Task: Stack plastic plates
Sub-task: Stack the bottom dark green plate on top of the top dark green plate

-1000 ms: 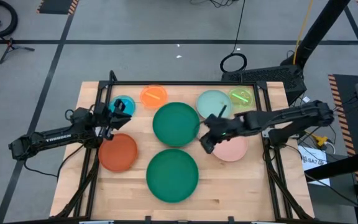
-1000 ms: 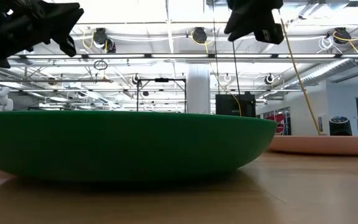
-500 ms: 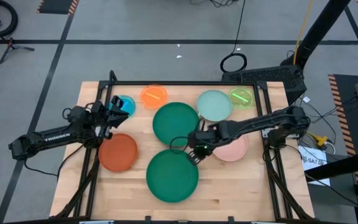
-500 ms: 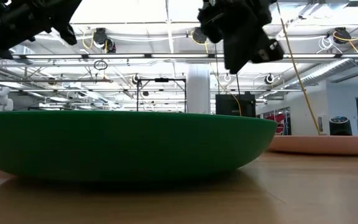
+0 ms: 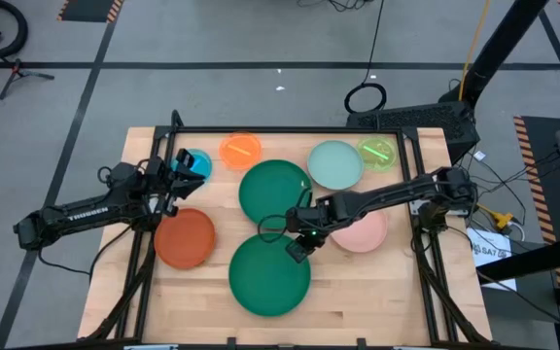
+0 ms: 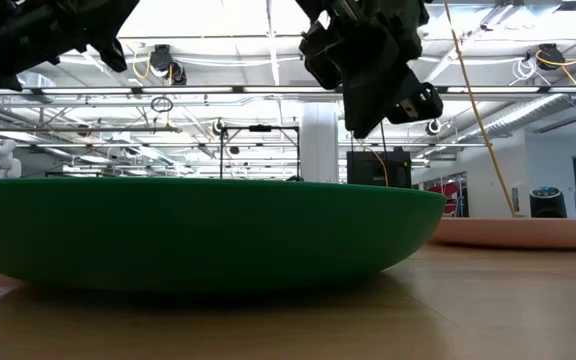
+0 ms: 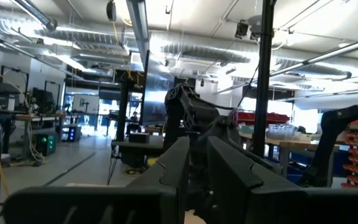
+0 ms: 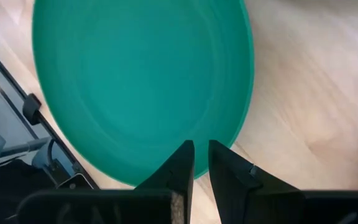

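Observation:
Eight plates lie flat on the wooden table. Two are large and dark green: the near one [image 5: 270, 277] [image 6: 198, 232] [image 8: 142, 81] and the far one [image 5: 275, 192]. The others are orange-red [image 5: 185, 239], pink [image 5: 366, 233] [image 6: 528, 232], pale mint [image 5: 335, 163], blue [image 5: 195, 163], orange [image 5: 240, 149] and lime green [image 5: 378, 152]. My right gripper [image 5: 297, 246] [image 6: 373, 75] [image 8: 201, 155] hangs shut above the near green plate's far right rim, clear of it. My left gripper [image 5: 183, 174] [image 7: 197, 162] hovers shut beside the blue plate, above the table.
A black metal frame [image 5: 290, 130] borders the table's far edge and sides. Bare wood [image 5: 377, 292] shows at the near right corner and along the near edge. The plates lie close together, and the two green ones almost touch in the middle.
My right gripper has swung from over the pink plate's left edge toward the table's left and near edge. It now sits lower, over the near green plate's far rim. No plate has moved.

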### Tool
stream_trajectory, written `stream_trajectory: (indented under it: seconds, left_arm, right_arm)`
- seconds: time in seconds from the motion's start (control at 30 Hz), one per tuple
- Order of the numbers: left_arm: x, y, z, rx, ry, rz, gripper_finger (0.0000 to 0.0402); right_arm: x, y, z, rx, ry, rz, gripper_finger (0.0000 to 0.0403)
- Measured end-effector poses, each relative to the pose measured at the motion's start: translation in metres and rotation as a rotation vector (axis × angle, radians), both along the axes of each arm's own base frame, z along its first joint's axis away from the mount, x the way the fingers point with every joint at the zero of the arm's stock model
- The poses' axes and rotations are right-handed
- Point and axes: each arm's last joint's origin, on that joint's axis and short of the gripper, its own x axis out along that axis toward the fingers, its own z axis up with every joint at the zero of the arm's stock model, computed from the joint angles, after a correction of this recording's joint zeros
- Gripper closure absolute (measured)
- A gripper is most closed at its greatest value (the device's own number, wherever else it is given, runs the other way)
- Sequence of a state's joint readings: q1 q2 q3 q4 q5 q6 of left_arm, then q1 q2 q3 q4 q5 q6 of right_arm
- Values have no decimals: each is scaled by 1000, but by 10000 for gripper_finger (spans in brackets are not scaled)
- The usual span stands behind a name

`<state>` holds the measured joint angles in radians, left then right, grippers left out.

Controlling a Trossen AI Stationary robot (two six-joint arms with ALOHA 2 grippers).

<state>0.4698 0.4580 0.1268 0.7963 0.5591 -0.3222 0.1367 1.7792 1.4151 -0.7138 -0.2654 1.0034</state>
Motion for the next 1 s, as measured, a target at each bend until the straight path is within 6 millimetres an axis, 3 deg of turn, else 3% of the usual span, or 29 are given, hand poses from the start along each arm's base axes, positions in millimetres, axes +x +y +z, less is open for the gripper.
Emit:
stream_trajectory:
  seconds: [0.5, 0.87, 1.0]
  left_arm:
    - [0, 0, 0, 2, 0, 0, 337]
    - [0, 0, 0, 6, -1, 2, 337]
    - [0, 0, 0, 6, -1, 2, 337]
  right_arm:
    - [1, -5, -2, -74, -18, 15, 350]
    - [-1, -8, -3, -123, 3, -6, 218]
    - [-2, -8, -4, -148, 18, -13, 190]
